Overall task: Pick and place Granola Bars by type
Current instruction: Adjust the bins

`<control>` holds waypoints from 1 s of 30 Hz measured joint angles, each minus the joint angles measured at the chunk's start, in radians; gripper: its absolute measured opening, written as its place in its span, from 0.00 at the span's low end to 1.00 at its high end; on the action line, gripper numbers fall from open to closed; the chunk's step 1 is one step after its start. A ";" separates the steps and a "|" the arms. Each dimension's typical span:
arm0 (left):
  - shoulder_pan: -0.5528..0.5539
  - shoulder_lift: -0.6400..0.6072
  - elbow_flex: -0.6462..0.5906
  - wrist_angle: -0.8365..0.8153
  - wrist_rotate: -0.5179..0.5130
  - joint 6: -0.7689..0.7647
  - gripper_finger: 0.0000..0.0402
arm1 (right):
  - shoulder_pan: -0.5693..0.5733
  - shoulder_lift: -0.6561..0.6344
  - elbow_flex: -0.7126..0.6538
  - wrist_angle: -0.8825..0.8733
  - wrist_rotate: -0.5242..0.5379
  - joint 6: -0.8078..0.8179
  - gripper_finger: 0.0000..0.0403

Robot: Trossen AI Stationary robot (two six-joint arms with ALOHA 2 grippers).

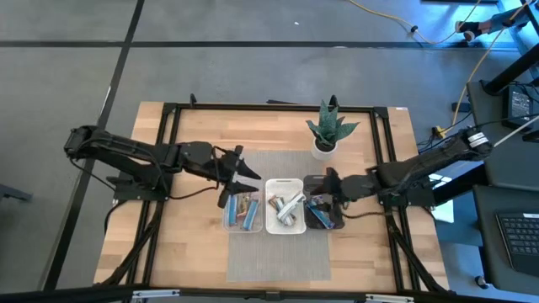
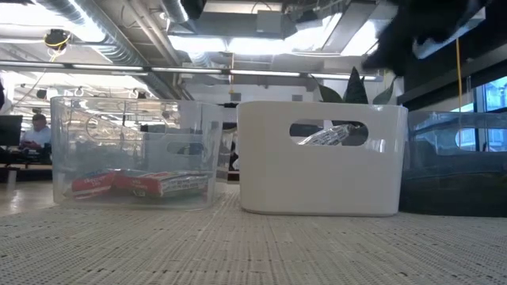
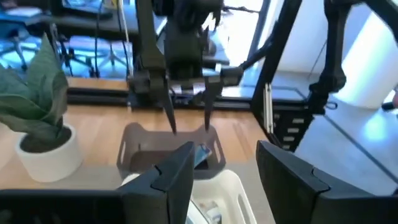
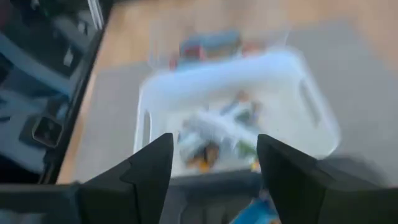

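Granola bars lie in three bins standing side by side on a grey mat. The clear bin (image 1: 242, 210) holds blue and red-brown bars (image 2: 142, 184). The white bin (image 1: 296, 185) holds silver and mixed bars (image 4: 217, 134). The dark grey bin (image 1: 330, 224) holds a blue bar (image 3: 202, 153). My left gripper (image 1: 240, 168) hangs open above the far end of the clear bin. My right gripper (image 1: 330, 185) hangs open over the far end of the dark grey bin, fingers slanting down (image 3: 189, 109) to the left. Neither holds anything.
A potted green plant (image 1: 327, 130) stands on the wooden table behind the bins, close to my right gripper. The grey mat (image 1: 278, 252) has free room in front of the bins. A black frame (image 1: 168, 118) runs around the table.
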 joint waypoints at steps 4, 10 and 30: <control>0.032 -0.028 -0.070 0.064 0.006 -0.006 0.41 | -0.084 0.107 0.000 0.033 -0.174 0.054 0.59; 0.072 -0.028 -0.081 0.061 0.008 -0.011 0.41 | -0.170 0.222 0.030 0.046 -0.345 0.058 0.59; 0.129 -0.027 -0.081 0.048 0.085 -0.016 0.41 | -0.285 0.352 0.055 0.150 -0.377 0.027 0.59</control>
